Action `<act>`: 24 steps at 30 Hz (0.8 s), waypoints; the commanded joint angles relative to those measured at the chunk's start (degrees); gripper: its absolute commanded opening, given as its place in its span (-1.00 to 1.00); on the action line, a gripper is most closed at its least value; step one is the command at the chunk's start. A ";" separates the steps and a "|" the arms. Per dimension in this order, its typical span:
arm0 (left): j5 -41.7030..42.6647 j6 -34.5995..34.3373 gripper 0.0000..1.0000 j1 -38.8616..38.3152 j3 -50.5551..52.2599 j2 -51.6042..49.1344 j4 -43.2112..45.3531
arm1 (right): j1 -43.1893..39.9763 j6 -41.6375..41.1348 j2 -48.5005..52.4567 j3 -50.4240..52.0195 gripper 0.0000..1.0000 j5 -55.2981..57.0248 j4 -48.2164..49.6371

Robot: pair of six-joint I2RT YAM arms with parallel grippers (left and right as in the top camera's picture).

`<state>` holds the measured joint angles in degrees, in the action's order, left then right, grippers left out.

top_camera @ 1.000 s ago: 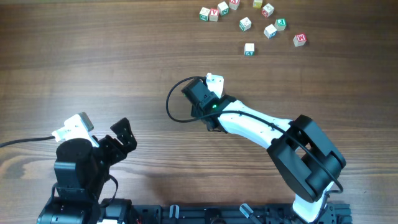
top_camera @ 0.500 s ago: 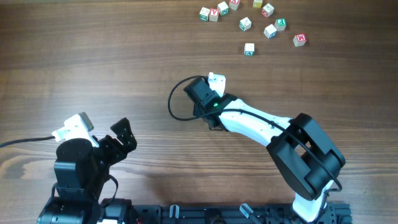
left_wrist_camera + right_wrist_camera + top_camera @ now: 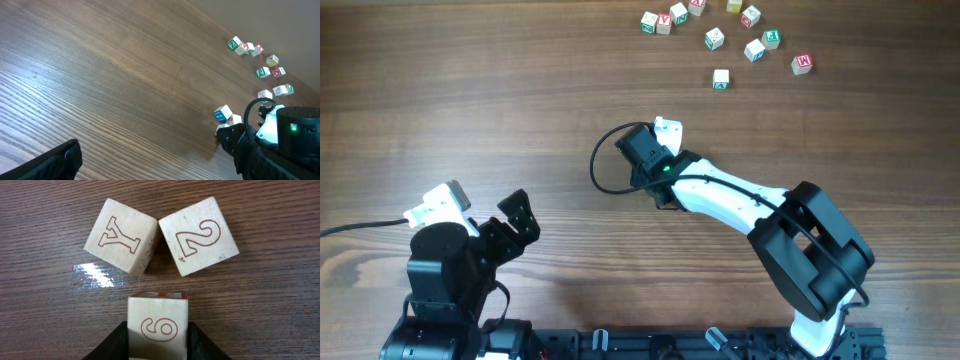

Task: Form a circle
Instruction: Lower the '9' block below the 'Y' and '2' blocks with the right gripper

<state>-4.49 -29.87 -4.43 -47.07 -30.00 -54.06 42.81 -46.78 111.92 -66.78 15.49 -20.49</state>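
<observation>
The circle (image 3: 172,242) appears mid-assembly: right gripper (image 3: 158,335) open loosely around the 9 cube (image 3: 158,317), which likely needs seating against the Y cube (image 3: 122,237) and 2 cube (image 3: 200,240); left gripper (image 3: 515,225) jaws apart.

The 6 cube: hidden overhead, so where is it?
Right wrist view, bottom centre: the pale wooden cube with a red 6 sits between the fingers of the right end effector, just below the wooden Y cube and 2 cube, touching neither.

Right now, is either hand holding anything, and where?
The right hand's fingers stand either side of the cube marked 6 or 9, not gripping it; left hand holds nothing.
</observation>
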 commanded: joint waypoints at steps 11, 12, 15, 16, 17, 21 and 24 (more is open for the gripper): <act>-0.55 -0.59 1.00 0.04 0.42 0.22 -0.09 | -0.13 0.68 1.03 -0.87 -0.32 0.44 0.37; -0.52 -0.59 1.00 0.04 0.42 0.22 -0.09 | -0.13 0.83 1.03 -0.87 -0.32 0.44 0.39; -0.52 -0.59 1.00 0.04 0.42 0.20 -0.09 | -0.15 1.53 1.03 -0.87 -0.32 0.42 0.72; -0.55 -0.59 1.00 0.04 0.42 0.20 -0.11 | -0.13 1.64 1.03 -0.87 -0.32 0.44 0.81; -0.52 -0.59 1.00 0.04 0.42 0.22 -0.09 | -0.15 1.64 1.03 -0.87 -0.32 0.44 0.83; -0.55 -0.59 1.00 0.04 0.42 0.22 -0.09 | -0.20 1.66 1.03 -0.87 -0.33 0.63 1.20; -0.55 -0.59 1.00 0.04 0.42 0.22 -0.09 | -0.59 1.66 1.03 -0.87 -0.34 0.61 1.38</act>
<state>-4.49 -29.89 -4.43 -47.09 -30.00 -54.06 42.76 -46.15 111.92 -66.78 15.51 -19.49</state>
